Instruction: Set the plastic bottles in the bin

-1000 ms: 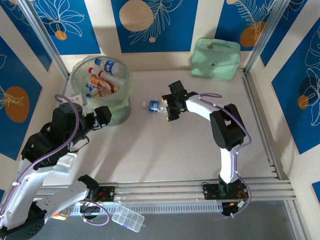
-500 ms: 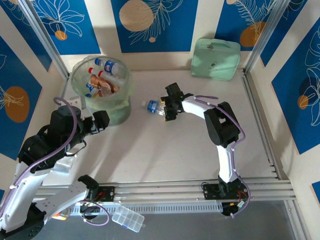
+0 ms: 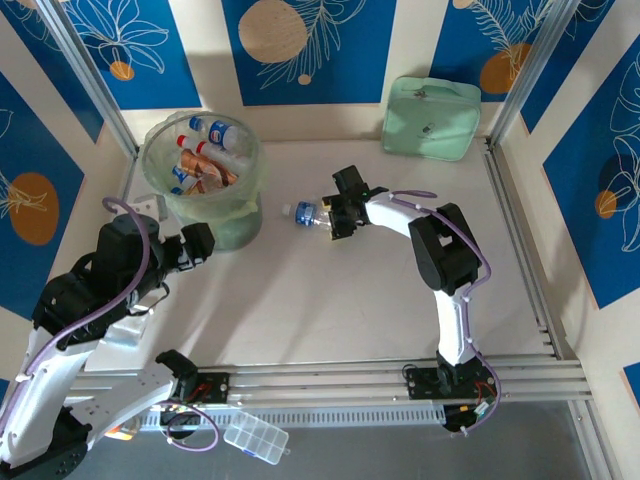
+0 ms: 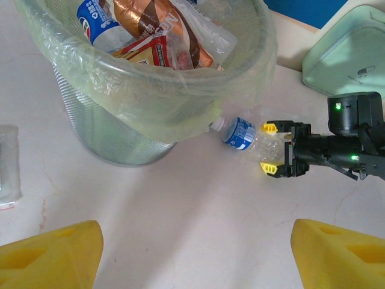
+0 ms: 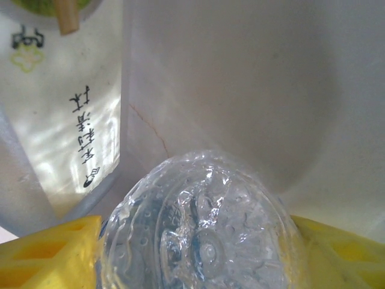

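1. My right end effector is at the middle of the overhead view, reaching toward the left of the frame. Between its yellow fingers lies the clear plastic bottle with a blue label.
2. In my right wrist view the bottle's round, dimpled base takes up the lower centre. One yellow finger lies against its left side and the other against its right. My right end effector is therefore clamped on the bottle.
3. The bottle lies on its side on the pale counter. Its white cap points toward the bin and sits just beside the overhanging bag, while its clear rear part is between my right end effector's tips.
4. My left end effector has its yellow fingers far apart in the bottom corners of my left wrist view, with bare counter between them. Overhead, it sits at the lower edge of the bin.
5. The round translucent wastebasket lined with a pale green plastic bag stands at the upper left. In my left wrist view its wall is a fine mesh.
6. Inside it is a heap of plastic bottles with blue, red and brown-orange labels.
7. A mint-green zippered case sits closed at the upper right.
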`<action>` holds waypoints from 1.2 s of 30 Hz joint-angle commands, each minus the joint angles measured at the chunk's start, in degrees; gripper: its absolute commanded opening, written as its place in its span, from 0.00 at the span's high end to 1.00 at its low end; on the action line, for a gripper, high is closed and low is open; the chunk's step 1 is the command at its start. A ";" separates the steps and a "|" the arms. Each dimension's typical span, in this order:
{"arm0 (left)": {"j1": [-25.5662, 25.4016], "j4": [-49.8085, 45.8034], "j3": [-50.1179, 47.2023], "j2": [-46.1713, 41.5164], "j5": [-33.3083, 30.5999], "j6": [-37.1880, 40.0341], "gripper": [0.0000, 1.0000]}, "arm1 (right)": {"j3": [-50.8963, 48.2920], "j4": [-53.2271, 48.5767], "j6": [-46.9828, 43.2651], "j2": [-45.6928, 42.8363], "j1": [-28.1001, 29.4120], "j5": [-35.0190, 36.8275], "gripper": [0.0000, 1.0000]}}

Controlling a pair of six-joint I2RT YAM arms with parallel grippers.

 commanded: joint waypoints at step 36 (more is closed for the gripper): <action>-0.30 15.87 -12.17 6.32 22.22 10.19 0.17 | -19.49 -22.30 -32.05 -18.00 -5.86 -18.28 0.13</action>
